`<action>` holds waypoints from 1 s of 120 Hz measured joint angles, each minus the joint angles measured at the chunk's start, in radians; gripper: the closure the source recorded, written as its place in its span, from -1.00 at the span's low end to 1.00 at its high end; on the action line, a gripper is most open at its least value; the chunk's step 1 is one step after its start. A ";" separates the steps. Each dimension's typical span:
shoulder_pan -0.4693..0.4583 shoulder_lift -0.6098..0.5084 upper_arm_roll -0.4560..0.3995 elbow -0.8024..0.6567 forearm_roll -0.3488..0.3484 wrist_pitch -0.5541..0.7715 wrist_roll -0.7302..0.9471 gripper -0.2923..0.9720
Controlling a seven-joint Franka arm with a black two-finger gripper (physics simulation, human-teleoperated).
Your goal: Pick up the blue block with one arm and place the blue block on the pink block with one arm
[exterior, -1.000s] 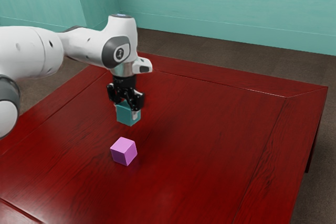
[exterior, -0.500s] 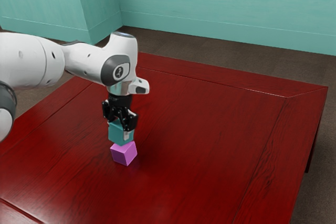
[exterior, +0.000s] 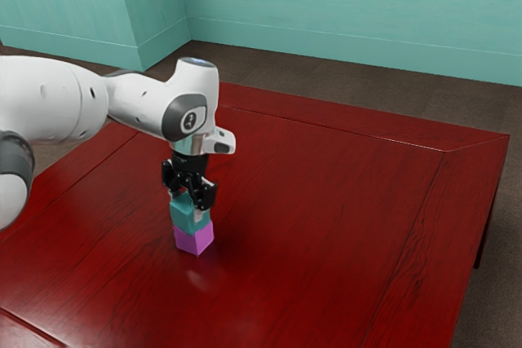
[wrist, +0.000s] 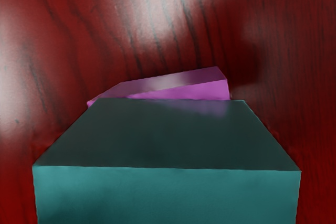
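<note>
As hand clamps blue block, jaws half-closed

Open tabletop all round; sole obstacle blue block stacked on pink block.

On red table, pink block

pink block mostly hidden under blue block, blue block cropped at edge — arm too
</note>
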 joint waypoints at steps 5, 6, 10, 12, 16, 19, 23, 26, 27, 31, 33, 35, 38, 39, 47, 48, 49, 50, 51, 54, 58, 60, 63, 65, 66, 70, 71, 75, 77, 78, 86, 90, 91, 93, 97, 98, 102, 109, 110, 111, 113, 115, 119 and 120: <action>0.000 0.001 0.000 0.000 0.000 0.000 0.002 -0.34; 0.000 0.001 0.000 0.001 0.000 0.000 0.002 -0.35; 0.000 0.000 0.000 0.005 0.001 0.001 0.004 -0.38; -0.001 -0.001 0.002 0.007 0.001 0.001 0.005 -0.39; -0.001 -0.003 0.005 0.012 0.001 0.001 0.007 -0.41; -0.001 -0.005 0.007 0.021 0.001 0.001 0.008 -0.43; -0.001 -0.007 0.008 0.034 0.001 0.001 0.010 -0.44; -0.001 -0.008 0.008 0.043 0.000 0.001 0.011 -0.45; -0.002 -0.008 0.009 0.045 0.000 0.001 0.012 -0.46; -0.002 -0.013 0.012 0.053 0.000 0.001 0.013 -0.47; -0.002 -0.016 0.015 0.057 0.000 0.001 0.014 -0.47; -0.002 -0.018 0.017 0.064 0.000 0.001 0.015 -0.48; -0.002 -0.020 0.019 0.086 0.002 0.000 0.016 -0.48; -0.002 -0.021 0.019 0.095 0.002 0.000 0.016 -0.49; -0.003 -0.038 0.021 0.145 0.006 -0.006 0.019 -0.50; -0.003 -0.043 0.022 0.148 0.006 -0.006 0.020 -0.50; -0.003 -0.048 0.022 0.151 0.007 -0.007 0.020 -0.50; -0.003 -0.052 0.022 0.154 0.008 -0.009 0.020 -0.50; -0.002 -0.057 0.022 0.158 0.009 -0.010 0.021 -0.50; -0.001 -0.068 0.023 0.172 0.015 -0.015 0.021 -0.51; -0.001 -0.079 0.024 0.202 0.029 -0.027 0.022 -0.51; -0.001 -0.084 0.024 0.215 0.035 -0.033 0.022 -0.51; -0.001 -0.091 0.027 0.234 0.043 -0.044 0.023 -0.52; -0.001 -0.096 0.030 0.248 0.048 -0.053 0.023 -0.52; -0.001 -0.098 0.031 0.255 0.050 -0.057 0.023 -0.52; 0.000 -0.105 0.038 0.287 0.057 -0.078 0.024 -0.52; 0.000 -0.107 0.040 0.300 0.060 -0.086 0.024 -0.52; 0.001 -0.111 0.044 0.351 0.072 -0.122 0.025 -0.52; 0.001 -0.113 0.045 0.374 0.077 -0.141 0.025 -0.53; 0.001 -0.113 0.045 0.384 0.080 -0.151 0.025 -0.53; 0.000 -0.115 0.048 0.432 0.097 -0.216 0.026 -0.53; 0.000 -0.115 0.048 0.442 0.107 -0.241 0.026 -0.53; 0.000 -0.115 0.049 0.443 0.110 -0.247 0.026 -0.53; 0.000 -0.115 0.049 0.446 0.114 -0.258 0.027 -0.53; 0.000 -0.115 0.050 0.448 0.122 -0.277 0.027 -0.53; 0.000 -0.114 0.049 0.449 0.125 -0.281 0.027 -0.53; 0.000 -0.114 0.049 0.448 0.133 -0.297 0.027 -0.53; 0.000 -0.113 0.049 0.444 0.145 -0.318 0.027 -0.53; 0.000 -0.113 0.049 0.444 0.146 -0.321 0.027 -0.53; 0.000 -0.113 0.048 0.444 0.147 -0.324 0.026 -0.53; 0.000 -0.113 0.048 0.444 0.150 -0.328 0.026 -0.53; -0.001 -0.112 0.048 0.444 0.154 -0.333 0.026 -0.53; -0.001 -0.112 0.047 0.444 0.159 -0.340 0.026 -0.54; -0.002 -0.112 0.047 0.444 0.160 -0.342 0.026 -0.54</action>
